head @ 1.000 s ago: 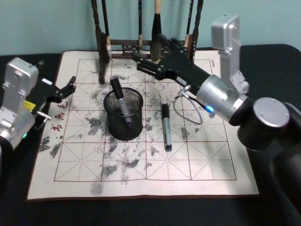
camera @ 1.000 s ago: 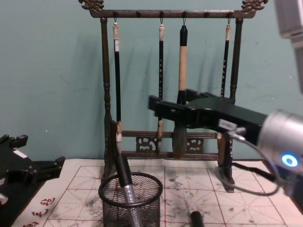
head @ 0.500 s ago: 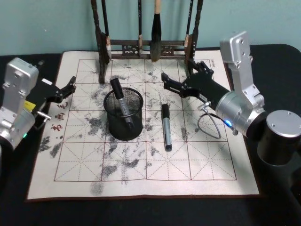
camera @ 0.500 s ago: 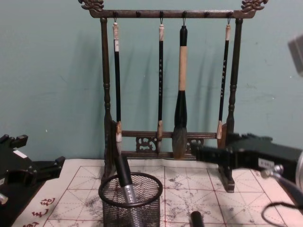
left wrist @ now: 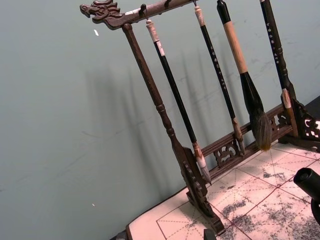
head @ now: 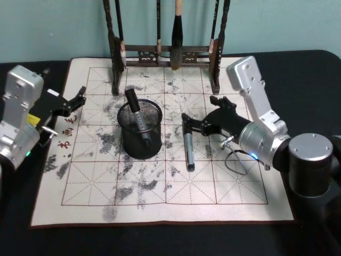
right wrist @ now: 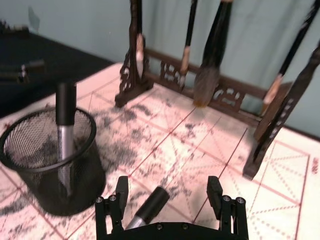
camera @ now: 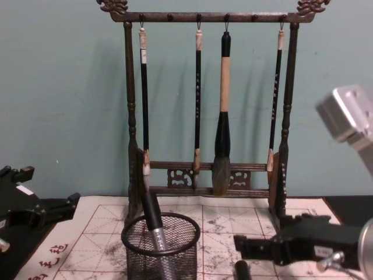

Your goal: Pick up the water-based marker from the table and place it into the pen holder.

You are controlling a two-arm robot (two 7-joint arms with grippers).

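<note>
Straddling marker [head: 187, 143] top end, R hand [right wrist: 167, 189] spread wide near pen holder [head: 140, 143]; L hand [head: 73, 101] parked at mat [head: 224, 197] edge.

Rear: plain teal wall [camera: 58, 87], evenly lit. Before it: dark carved wooden brush rack [camera: 204, 17], ornate finials, four brushes [camera: 224, 116] hanging from top bar. Soft shadows [camera: 102, 116] of rack fall leftward on wall. Black table [head: 314, 69] beneath.
</note>
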